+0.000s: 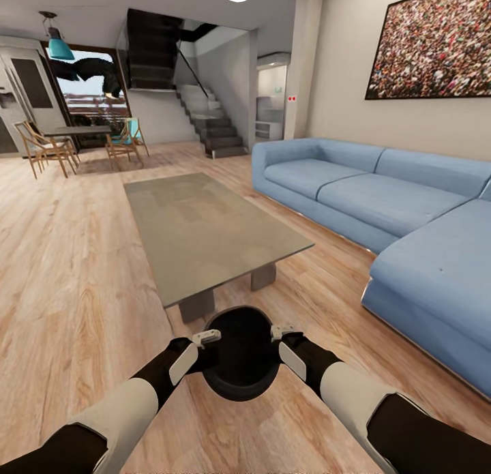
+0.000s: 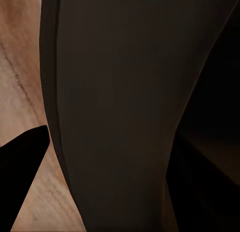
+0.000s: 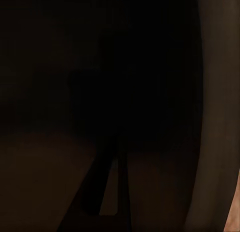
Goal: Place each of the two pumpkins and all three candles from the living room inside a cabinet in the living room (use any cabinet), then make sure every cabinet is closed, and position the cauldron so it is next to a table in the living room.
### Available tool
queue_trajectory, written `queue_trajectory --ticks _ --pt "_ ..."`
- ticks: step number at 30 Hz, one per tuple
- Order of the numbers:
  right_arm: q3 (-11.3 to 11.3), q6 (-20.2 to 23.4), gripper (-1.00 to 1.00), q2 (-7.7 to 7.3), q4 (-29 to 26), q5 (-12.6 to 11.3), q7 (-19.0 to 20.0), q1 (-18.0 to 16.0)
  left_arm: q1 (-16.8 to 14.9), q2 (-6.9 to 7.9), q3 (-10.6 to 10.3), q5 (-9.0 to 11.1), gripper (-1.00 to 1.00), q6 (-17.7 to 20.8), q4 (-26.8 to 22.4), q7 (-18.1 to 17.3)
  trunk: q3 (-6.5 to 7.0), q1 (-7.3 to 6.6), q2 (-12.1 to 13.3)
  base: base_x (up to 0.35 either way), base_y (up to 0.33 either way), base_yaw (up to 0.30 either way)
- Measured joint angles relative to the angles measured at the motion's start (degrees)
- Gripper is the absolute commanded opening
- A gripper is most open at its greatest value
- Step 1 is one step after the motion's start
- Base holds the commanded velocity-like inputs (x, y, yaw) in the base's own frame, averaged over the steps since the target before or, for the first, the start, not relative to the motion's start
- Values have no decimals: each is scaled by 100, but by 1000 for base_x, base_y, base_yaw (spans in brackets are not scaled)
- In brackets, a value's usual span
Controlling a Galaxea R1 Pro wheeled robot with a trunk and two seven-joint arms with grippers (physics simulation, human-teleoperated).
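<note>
Cauldron being carried between both grippers, right at the near end of the coffee table.

At 7 o'clock the left gripper [image 1: 204, 339] is pressing the cauldron's [image 1: 239, 354] left rim, and at 5 o'clock the right gripper [image 1: 281, 335] is pressing the right rim; I cannot tell how wide either pair of jaws is standing. The cauldron is hanging at 6 o'clock over the wood floor [image 1: 75, 269], just short of the table [image 1: 204, 228] leg at 12, so the last step is looking nearly done; the pumpkins, candles and cabinet I cannot judge. Open floor is lying toward 9 o'clock, while the blue sofa [image 1: 409, 215] is closing off 3 o'clock.
</note>
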Motion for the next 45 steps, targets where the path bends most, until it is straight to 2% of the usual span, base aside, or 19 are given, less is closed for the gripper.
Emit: queue_trajectory --ticks 45 --pt "1 -9 -100 0 2 -10 2 0 -1 -1 10 -27 -100 10 -10 0 -414 0 0 0 0 0"
